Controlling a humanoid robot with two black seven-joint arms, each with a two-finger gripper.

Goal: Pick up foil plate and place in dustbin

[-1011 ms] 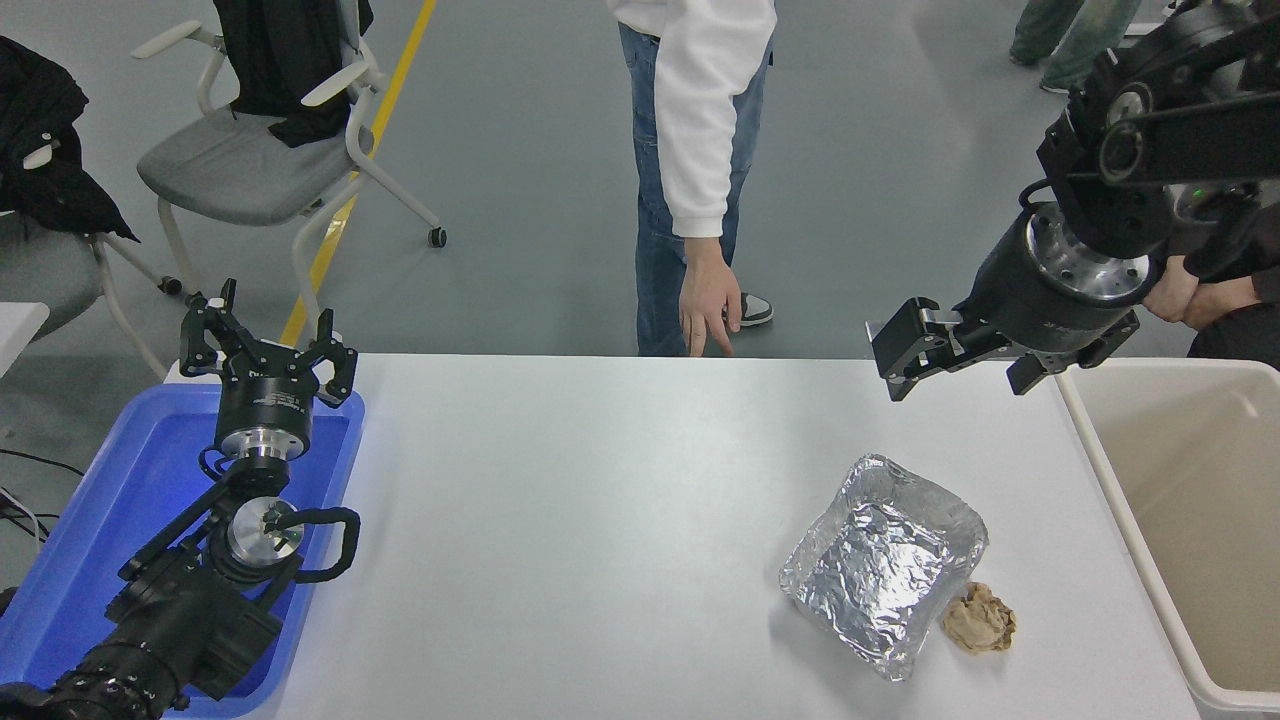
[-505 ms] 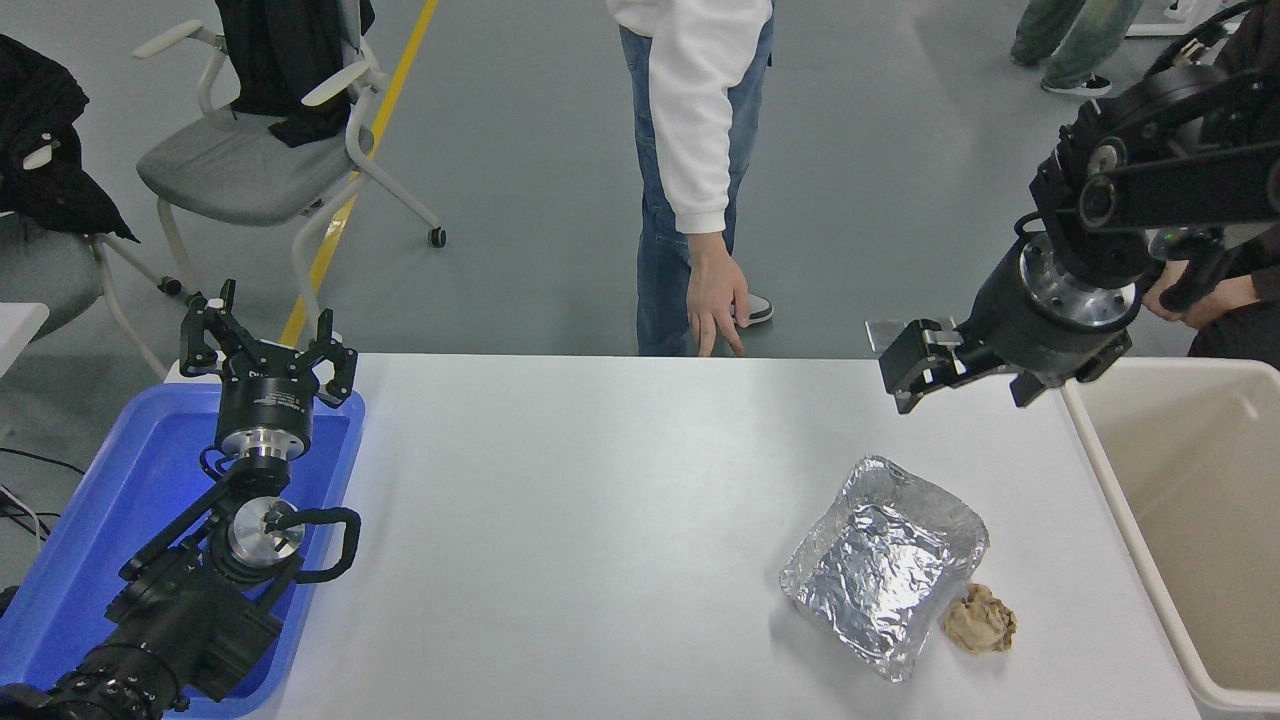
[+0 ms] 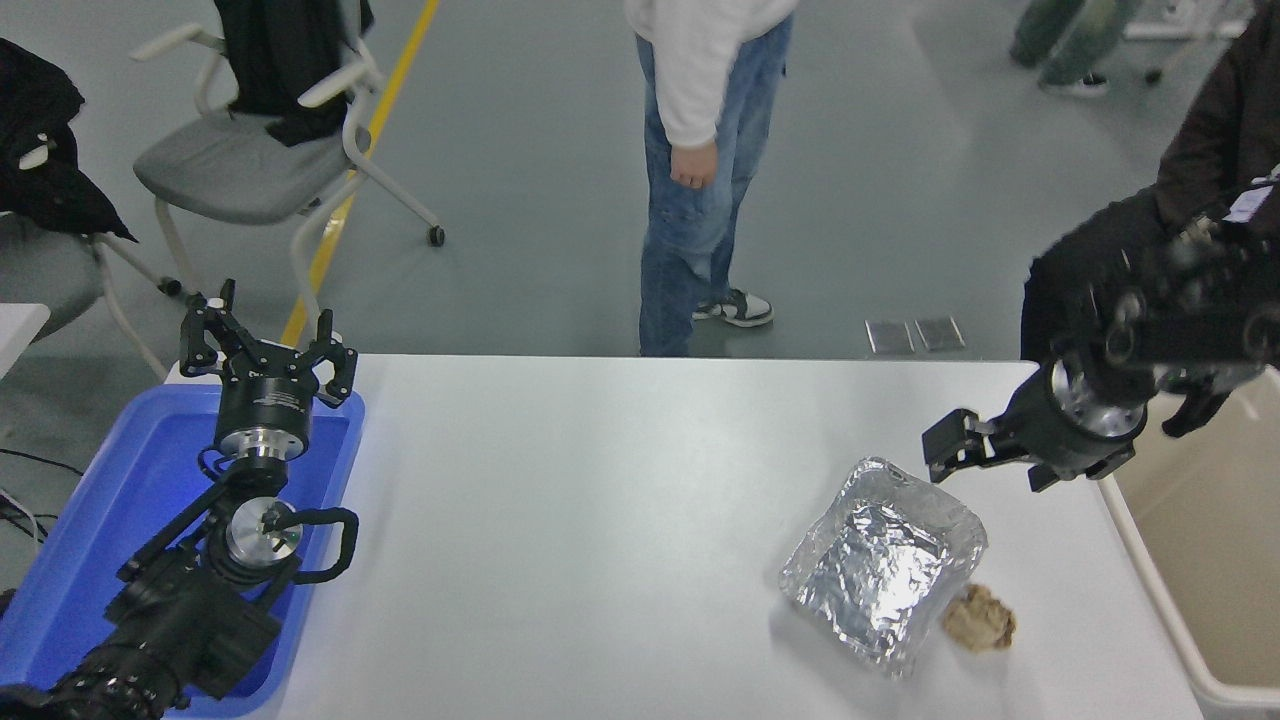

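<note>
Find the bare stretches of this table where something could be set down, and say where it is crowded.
Bare: the wide middle of the table, between the blue tray and the foil plate. Crowded: the right end, with the paper ball, right gripper and dustbin.

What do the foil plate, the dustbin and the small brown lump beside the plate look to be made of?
Foil plate: thin aluminium foil, shiny silver, with a crinkled floor and walls that catch the light. Dustbin: apparently plastic, smooth matte beige, with a thick rounded rim. Brown lump: probably crumpled paper, dull and creased; it is too small to be sure.
</note>
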